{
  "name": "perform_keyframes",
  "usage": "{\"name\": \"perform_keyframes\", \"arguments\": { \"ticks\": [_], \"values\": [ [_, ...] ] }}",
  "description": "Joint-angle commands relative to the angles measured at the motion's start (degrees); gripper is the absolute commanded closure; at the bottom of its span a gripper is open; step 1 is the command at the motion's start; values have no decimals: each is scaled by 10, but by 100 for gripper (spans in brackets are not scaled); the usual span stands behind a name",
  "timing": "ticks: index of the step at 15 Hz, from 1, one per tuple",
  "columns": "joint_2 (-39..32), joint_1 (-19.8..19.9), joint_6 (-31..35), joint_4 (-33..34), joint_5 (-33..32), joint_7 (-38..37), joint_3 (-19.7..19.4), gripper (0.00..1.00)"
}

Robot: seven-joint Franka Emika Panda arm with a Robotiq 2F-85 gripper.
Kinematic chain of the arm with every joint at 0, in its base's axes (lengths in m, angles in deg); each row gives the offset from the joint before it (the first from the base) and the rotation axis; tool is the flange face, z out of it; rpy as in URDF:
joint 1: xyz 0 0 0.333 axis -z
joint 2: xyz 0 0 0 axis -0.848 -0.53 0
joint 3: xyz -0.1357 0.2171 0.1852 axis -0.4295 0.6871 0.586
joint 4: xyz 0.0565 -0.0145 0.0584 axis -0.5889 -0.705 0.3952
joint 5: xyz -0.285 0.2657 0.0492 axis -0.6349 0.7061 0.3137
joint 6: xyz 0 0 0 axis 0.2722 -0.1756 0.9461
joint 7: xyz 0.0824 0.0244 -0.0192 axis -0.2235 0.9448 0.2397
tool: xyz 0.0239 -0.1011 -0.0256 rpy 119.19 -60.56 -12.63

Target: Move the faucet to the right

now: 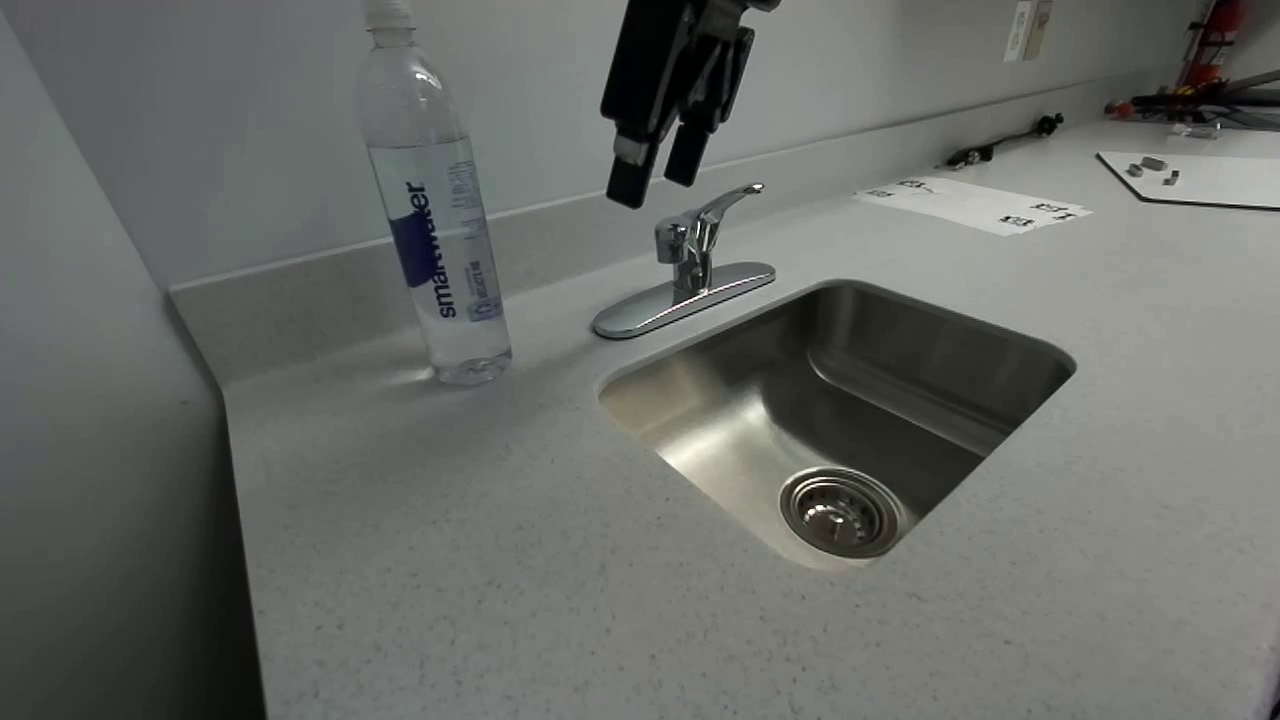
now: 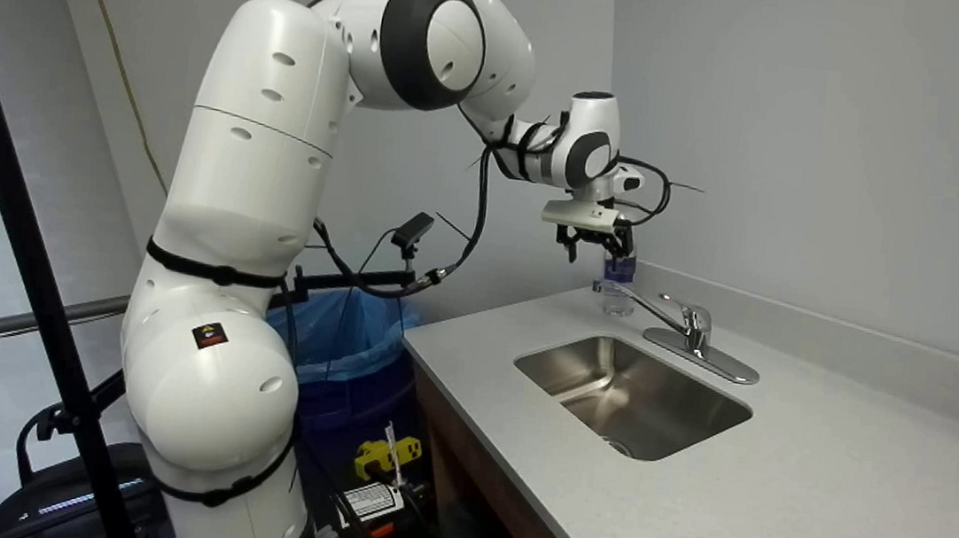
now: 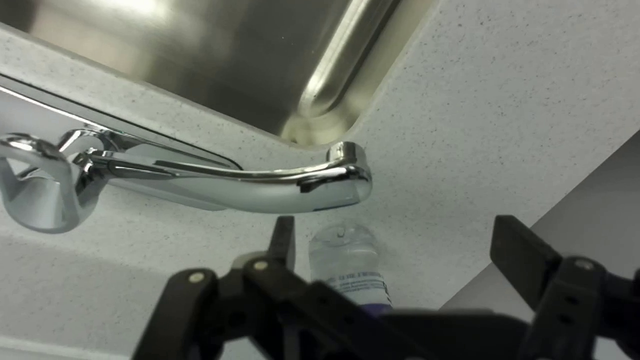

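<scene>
Since the faucet (image 1: 692,272) is to go right, all turns on how its spout (image 3: 270,195) lies to my fingers (image 3: 522,260). In the wrist view it sits ahead of them, toward the sink (image 3: 225,65), and runs nearly along the line from one fingertip to the other, its tip facing the gap, its root off to the left. I hover above, fingers spread wide and gripping nothing; how far below me the spout is, I cannot tell. Closing as I am would, I judge, run along it rather than across it, so a push from the side of the wall (image 2: 831,146), or a turn of myself first, looks better. A bottle (image 1: 440,240), taller than the faucet, stands upright near the tip and shows within my gap; coming down carelessly could knock it over. Faucet and bottle both stand on the bench (image 1: 450,560), pale and speckled, with the sink let into it just beside the faucet's base. Farther along lie paper (image 1: 970,205) and a white board (image 1: 1210,180). My arm (image 2: 256,103) reaches in over the front edge, a bin (image 2: 359,399) beside the bench.
</scene>
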Motion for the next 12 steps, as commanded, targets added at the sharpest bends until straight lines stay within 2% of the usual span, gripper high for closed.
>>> {"name": "perform_keyframes", "arguments": {
  "ticks": [1, 12],
  "values": [
    [-19, -19, 21, 24, -16, -26, -13, 0],
    [-67, -51, 21, 73, -56, -91, -41, 0]
  ]
}}
